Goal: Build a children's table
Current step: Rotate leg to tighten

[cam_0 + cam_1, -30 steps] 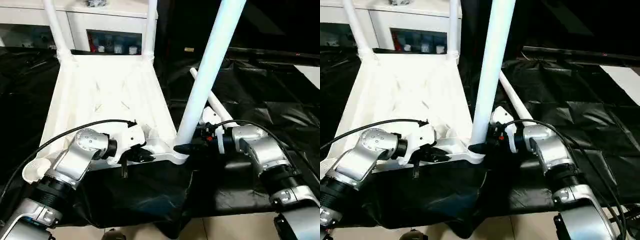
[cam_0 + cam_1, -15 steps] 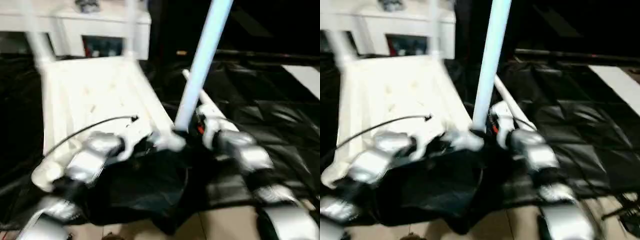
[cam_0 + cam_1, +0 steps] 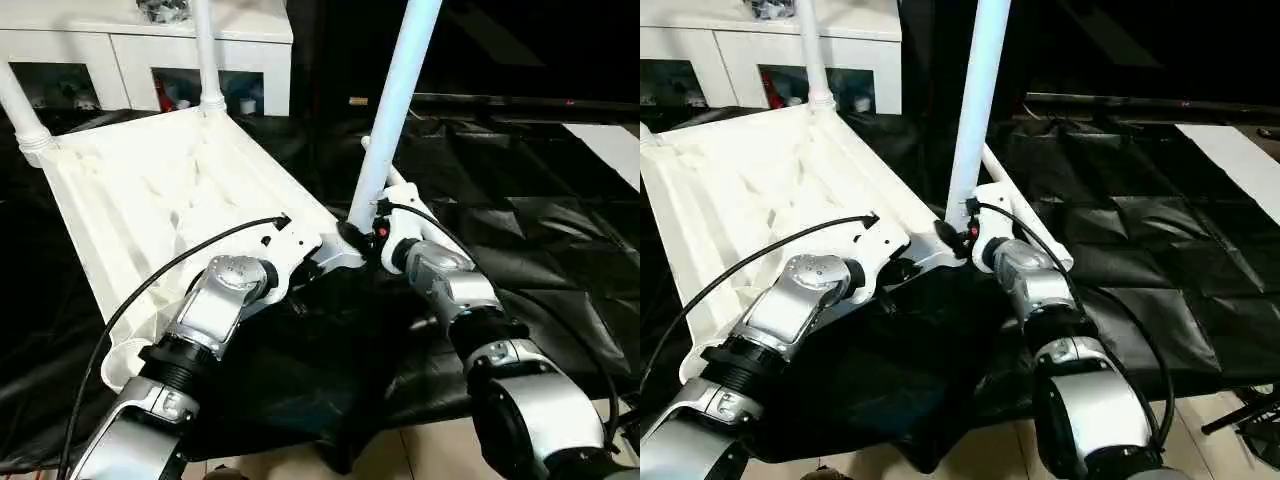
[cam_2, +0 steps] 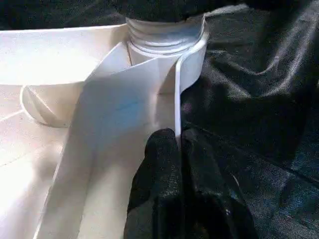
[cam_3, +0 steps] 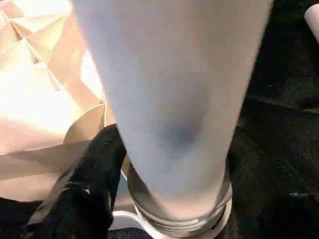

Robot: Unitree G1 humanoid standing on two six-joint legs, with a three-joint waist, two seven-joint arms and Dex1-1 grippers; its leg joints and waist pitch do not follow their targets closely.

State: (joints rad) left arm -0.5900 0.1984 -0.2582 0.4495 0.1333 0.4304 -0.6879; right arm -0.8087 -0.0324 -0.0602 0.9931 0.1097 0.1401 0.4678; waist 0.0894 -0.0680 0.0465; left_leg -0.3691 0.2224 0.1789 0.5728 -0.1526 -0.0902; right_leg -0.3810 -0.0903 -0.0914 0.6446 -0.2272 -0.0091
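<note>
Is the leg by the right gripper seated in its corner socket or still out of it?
Seated: the leg stands upright with its ringed base inside the corner socket of the tabletop.

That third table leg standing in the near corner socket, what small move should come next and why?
Probably keep the left gripper pinched on the tabletop's rim and let the right gripper turn the leg in further; its threads still show above the socket.
</note>
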